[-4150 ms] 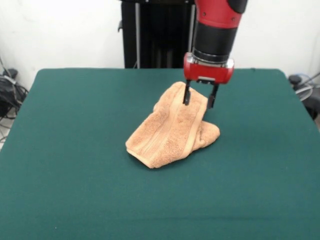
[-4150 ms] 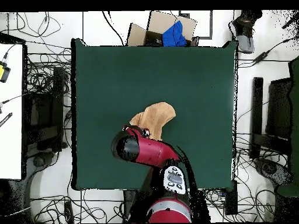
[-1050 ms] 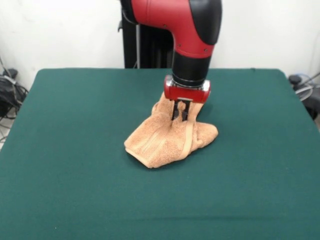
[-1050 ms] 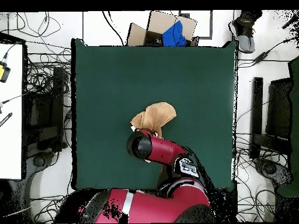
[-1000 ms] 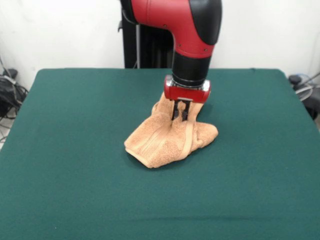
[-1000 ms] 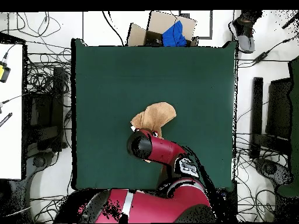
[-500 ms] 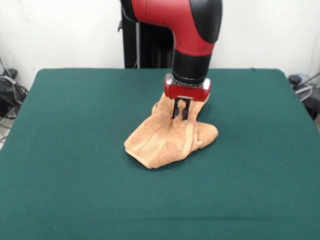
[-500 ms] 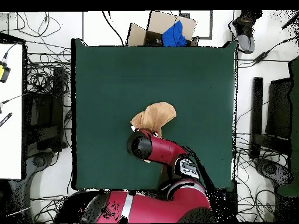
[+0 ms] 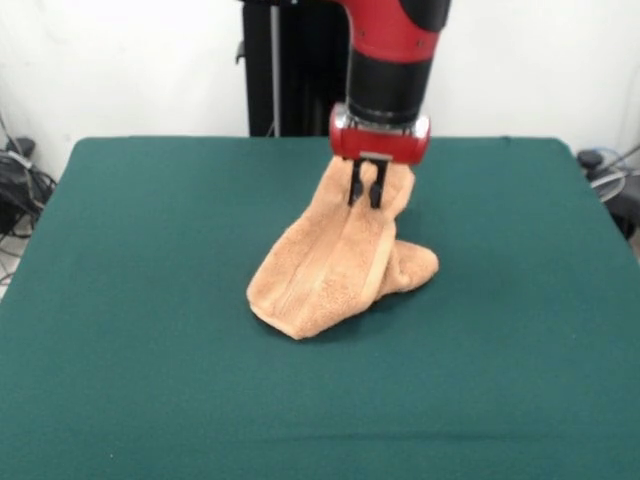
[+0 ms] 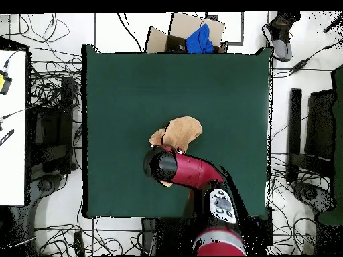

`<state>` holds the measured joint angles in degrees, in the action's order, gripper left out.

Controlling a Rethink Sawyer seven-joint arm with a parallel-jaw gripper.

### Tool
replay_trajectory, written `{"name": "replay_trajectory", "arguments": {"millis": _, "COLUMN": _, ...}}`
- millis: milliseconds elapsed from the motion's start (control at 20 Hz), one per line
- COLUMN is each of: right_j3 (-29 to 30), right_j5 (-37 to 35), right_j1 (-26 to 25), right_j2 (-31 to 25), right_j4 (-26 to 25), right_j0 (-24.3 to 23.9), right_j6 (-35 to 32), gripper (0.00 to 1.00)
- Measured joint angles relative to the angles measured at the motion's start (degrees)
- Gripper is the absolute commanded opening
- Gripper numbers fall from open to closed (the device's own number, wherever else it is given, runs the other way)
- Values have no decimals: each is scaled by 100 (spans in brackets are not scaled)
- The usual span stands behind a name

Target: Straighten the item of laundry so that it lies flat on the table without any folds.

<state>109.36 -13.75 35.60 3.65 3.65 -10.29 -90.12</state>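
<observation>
I have the gripper [image 9: 365, 195] pinched shut on the towel's [image 9: 330, 265] top edge, just above frame centre — cloth tented beneath it. The rest trails down-left from the grip across the table [image 9: 150, 250], long axis on that diagonal, bulk resting mid-frame. My read — pull up-right, opposite the trail.

Red arm [image 9: 392, 25] with black wrist band, red-cased tool [image 9: 365, 190], black fingers.
</observation>
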Motion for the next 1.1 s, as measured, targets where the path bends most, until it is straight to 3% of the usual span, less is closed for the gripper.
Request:
{"name": "replay_trajectory", "arguments": {"millis": 150, "right_j3": 2, "right_j5": -658, "right_j1": 490, "right_j2": 3, "right_j4": 18, "right_j0": -35, "right_j6": 0, "gripper": 0}}
{"name": "replay_trajectory", "arguments": {"millis": 650, "right_j3": -43, "right_j5": -1702, "right_j1": 1452, "right_j2": 12, "right_j4": 178, "right_j0": 7, "right_j6": 0, "gripper": 0}}
{"name": "replay_trajectory", "arguments": {"millis": 1100, "right_j3": -106, "right_j5": -2086, "right_j1": 1905, "right_j2": 43, "right_j4": 372, "right_j0": 30, "right_j6": 0, "gripper": 0}}
